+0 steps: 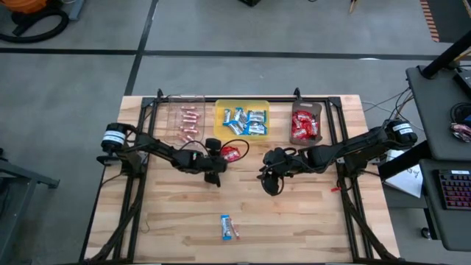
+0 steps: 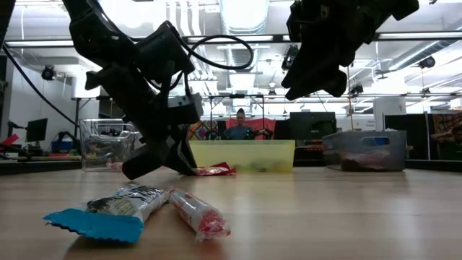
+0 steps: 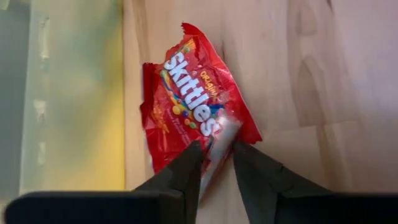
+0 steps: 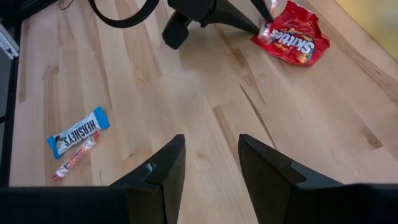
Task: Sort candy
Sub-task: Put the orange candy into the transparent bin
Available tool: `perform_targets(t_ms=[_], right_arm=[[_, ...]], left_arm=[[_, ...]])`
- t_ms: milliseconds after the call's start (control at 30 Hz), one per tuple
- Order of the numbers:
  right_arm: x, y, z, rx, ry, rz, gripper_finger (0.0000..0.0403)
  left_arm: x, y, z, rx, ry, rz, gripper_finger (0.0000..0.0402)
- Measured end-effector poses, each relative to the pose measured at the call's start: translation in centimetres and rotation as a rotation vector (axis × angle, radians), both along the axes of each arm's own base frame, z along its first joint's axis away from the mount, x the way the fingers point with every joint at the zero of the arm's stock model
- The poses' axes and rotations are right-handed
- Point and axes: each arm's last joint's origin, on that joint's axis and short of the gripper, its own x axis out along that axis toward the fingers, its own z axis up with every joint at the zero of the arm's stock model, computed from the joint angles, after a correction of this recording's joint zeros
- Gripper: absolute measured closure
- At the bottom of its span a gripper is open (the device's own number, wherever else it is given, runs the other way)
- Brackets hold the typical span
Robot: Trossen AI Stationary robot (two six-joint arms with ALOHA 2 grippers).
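Most of the sorting looks done. At the table's twelve o'clock edge the clear plastic tray (image 1: 184, 121) holds thin pinkish sticks, the yellow tray (image 1: 241, 107) holds blue-and-white bars, and the dark tray (image 1: 307, 110) at about one o'clock holds red packets. Three sweets are left on the bare wooden table (image 1: 294, 221), as far as the views show.

The crinkled red Skittles packet (image 3: 189, 112) lies flat just at six o'clock of the yellow tray, near its corner. The left gripper (image 3: 216, 163) is down on it, its two dark fingers nearly together and pinching a pale, shiny wrapper end that lies on the packet's near edge; whether that end belongs to the packet or is a separate stick I cannot tell. In the high view the packet's long axis runs roughly from eight o'clock to two o'clock.

A blue-and-white Hershey's bar (image 4: 78, 132) and a thin pinkish stick (image 4: 76, 155) lie side by side, touching, toward six o'clock of the table, long axes close to parallel.

The right gripper (image 4: 208, 163) hovers above mid-table, fingers apart and empty.
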Motion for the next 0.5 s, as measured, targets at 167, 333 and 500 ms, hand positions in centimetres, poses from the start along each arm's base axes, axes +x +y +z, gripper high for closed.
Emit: perform_targets(t_ms=[167,333,500], right_arm=[[-0.1,0.3,0.0,0.002,0.001,0.013,0.0261],[-0.1,0.6,0.0,-0.002,0.001,0.026,0.0261],[-0.1,0.6,0.0,0.001,0.000,0.026,0.0261]], left_arm=[[0.0,-0.1,0.0,-0.058,-0.001,-0.014,0.0374],[0.0,-0.5,0.4,-0.104,-0.028,-0.025,0.0392],[-0.5,-1.8,1.4,-0.142,-0.037,-0.087,0.0389]])
